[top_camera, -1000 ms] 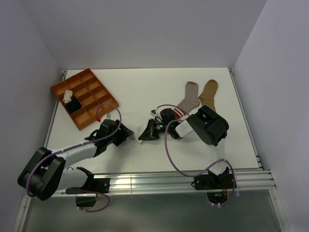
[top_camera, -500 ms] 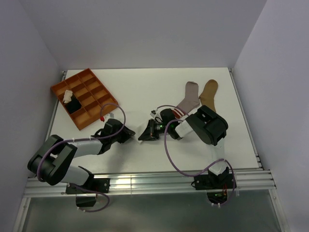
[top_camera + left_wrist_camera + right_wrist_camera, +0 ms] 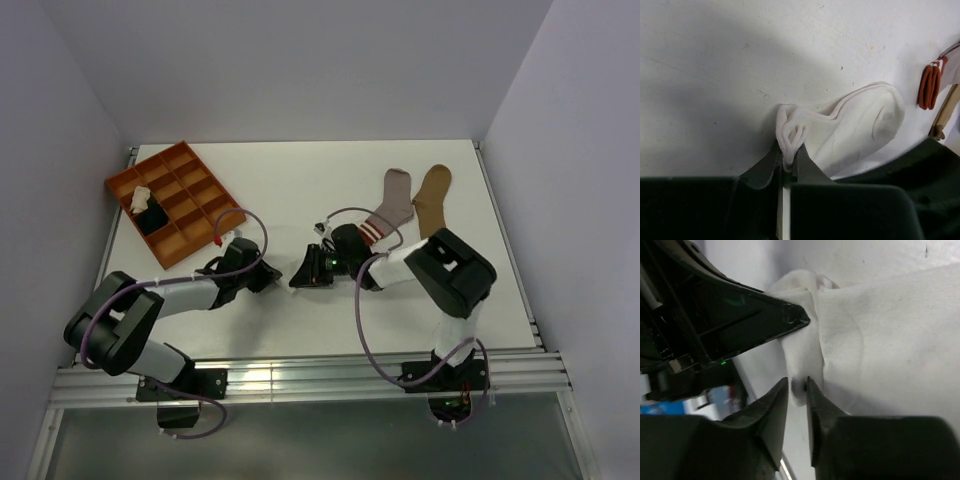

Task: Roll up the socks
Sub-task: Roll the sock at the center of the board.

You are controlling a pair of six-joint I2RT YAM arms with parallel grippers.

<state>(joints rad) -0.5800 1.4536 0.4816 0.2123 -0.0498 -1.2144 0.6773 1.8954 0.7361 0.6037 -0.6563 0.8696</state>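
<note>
Between the tips of your left claw [image 3: 788, 159] sits a doubled, partly rolled end of the white sock [image 3: 860, 122]. The jaws are clamped tight on that fold, and the rest of the sock fans out flat on the worktop [image 3: 740, 60] beyond the claw and to its right. The roll looks barely begun, so I would turn this pinched end over onto the flat part in small, tight turns, staying low to the surface so the layers cannot spring loose. At your right claw [image 3: 797, 383] the tips stand a narrow slit apart with a hanging fold of the same sock in the slit. You cannot tell from here whether they grip it or merely straddle it. The broad body of the sock lies to that claw's right. Use this claw to pin or tension the loose end, not to tug against the left one, or the roll may unravel. From above, both claws meet near the middle of the white worktop, which gives the sock little contrast. Beyond the right claw the grey sock [image 3: 393, 200] with its red-striped cuff and the tan sock [image 3: 433, 195] lie flat, side by side. Well beyond the left claw an orange tray [image 3: 147, 162] holds the cream sock [image 3: 140, 197] and the black sock [image 3: 153, 216], apparently in neighbouring compartments. Pale lilac walls [image 3: 300, 70] close in three sides.
</note>
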